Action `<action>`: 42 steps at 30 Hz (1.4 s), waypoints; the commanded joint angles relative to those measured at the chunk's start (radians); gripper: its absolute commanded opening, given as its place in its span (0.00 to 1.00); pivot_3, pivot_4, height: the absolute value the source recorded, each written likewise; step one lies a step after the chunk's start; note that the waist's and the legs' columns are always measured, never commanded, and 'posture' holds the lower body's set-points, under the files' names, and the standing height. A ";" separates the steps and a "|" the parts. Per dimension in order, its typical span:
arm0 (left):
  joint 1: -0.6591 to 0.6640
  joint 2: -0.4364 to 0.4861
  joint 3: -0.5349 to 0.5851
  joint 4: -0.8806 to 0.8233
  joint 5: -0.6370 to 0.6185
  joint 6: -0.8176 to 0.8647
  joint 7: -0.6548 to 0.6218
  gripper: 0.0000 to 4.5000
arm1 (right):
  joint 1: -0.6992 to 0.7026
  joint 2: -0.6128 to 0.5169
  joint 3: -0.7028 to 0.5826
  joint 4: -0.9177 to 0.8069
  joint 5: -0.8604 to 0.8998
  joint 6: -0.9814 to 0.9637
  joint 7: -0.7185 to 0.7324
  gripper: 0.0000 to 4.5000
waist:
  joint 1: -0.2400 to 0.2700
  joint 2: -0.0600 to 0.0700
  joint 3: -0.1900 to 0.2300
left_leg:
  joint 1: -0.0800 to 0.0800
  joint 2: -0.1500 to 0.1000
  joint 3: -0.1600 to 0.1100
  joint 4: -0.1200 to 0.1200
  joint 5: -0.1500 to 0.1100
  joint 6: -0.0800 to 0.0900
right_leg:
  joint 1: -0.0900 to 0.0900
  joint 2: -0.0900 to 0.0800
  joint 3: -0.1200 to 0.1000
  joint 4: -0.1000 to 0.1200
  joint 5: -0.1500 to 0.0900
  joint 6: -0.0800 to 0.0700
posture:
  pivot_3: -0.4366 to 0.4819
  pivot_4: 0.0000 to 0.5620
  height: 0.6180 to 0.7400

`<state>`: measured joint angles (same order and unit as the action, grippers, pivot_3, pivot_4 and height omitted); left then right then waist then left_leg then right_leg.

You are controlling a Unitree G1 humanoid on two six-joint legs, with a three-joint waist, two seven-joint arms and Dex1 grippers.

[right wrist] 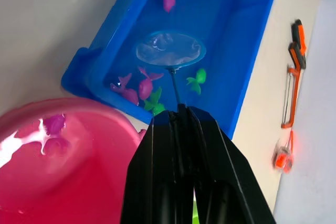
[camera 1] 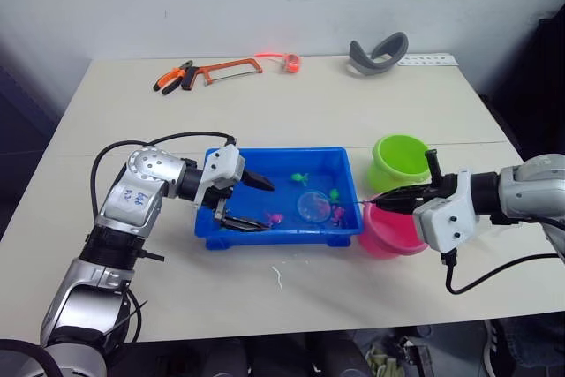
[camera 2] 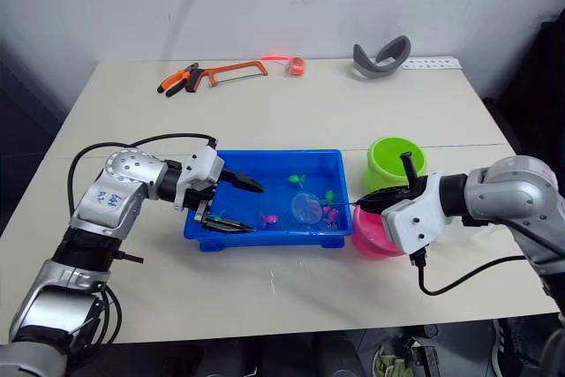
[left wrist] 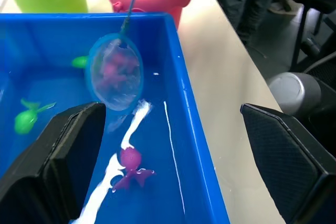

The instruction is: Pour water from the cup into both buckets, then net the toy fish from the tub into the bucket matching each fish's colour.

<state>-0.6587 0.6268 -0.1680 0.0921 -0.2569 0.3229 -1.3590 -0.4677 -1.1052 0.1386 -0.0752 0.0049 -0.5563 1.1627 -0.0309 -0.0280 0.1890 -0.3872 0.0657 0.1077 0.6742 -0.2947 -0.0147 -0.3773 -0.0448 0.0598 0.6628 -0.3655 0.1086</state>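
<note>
The blue tub (camera 1: 278,237) sits mid-table with water and several toy fish in it: green fish (camera 1: 298,177) and pink fish (camera 1: 275,217). My left gripper (camera 1: 267,207) is open at the tub's left end, one finger inside the tub and the other outside its near wall. My right gripper (right wrist: 181,114) is shut on the thin handle of a small net. The net's round hoop (camera 1: 312,207) is down in the tub near some pink fish. The pink bucket (camera 1: 387,234) stands under my right gripper with a pink fish (right wrist: 54,124) inside. Behind it stands the lime green bucket (camera 1: 400,161). The cup is out of view.
At the table's far edge lie an orange hacksaw (camera 1: 225,70), pliers (camera 1: 174,78), a small red-orange item (camera 1: 290,62), a grey curved object (camera 1: 378,52) and a white strip (camera 1: 428,60). A black cable (camera 1: 494,275) hangs from my right wrist over the table's near-right corner.
</note>
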 commanded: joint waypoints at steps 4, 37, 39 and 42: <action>0.020 0.027 0.034 -0.079 -0.041 0.040 0.032 0.99 | -0.130 0.051 0.040 0.159 -0.103 -0.123 -0.016 0.00 | -0.002 0.000 0.000 | 0.000 0.000 0.000 0.000 0.000 0.000 | 0.000 0.000 0.000 0.000 0.000 0.000 | 0.48 0.27 1.00; -0.007 0.030 0.007 -0.051 -0.048 0.029 -0.002 0.99 | 0.017 -0.052 0.021 0.069 0.110 -0.023 0.080 0.00 | -0.001 0.001 0.001 | 0.000 0.001 0.000 0.000 0.000 0.000 | 0.000 -0.001 0.000 0.000 0.000 0.000 | 0.48 0.27 1.00; -0.005 0.034 0.005 -0.053 -0.044 0.025 -0.010 0.99 | 0.054 -0.048 0.003 0.034 0.146 0.039 0.081 0.00 | 0.000 0.001 0.001 | 0.000 0.001 0.000 0.000 0.000 0.000 | 0.001 -0.001 0.000 0.000 0.000 0.000 | 0.48 0.27 1.00; -0.007 0.040 0.004 -0.049 -0.040 0.020 -0.018 0.99 | 0.097 -0.034 -0.031 -0.032 0.214 0.182 0.058 0.00 | 0.000 0.001 0.001 | 0.000 0.001 0.000 0.001 0.000 0.000 | 0.001 -0.002 0.000 0.001 0.000 0.000 | 0.48 0.27 1.00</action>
<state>-0.6552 0.6510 -0.1678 0.0544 -0.2891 0.3570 -1.3674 -0.3766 -1.1353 0.1514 -0.0514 0.1582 -0.4542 1.2294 -0.0308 -0.0268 0.1897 -0.3868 0.0666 0.1079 0.6749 -0.2948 -0.0146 -0.3766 -0.0463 0.0597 0.6633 -0.3657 0.1083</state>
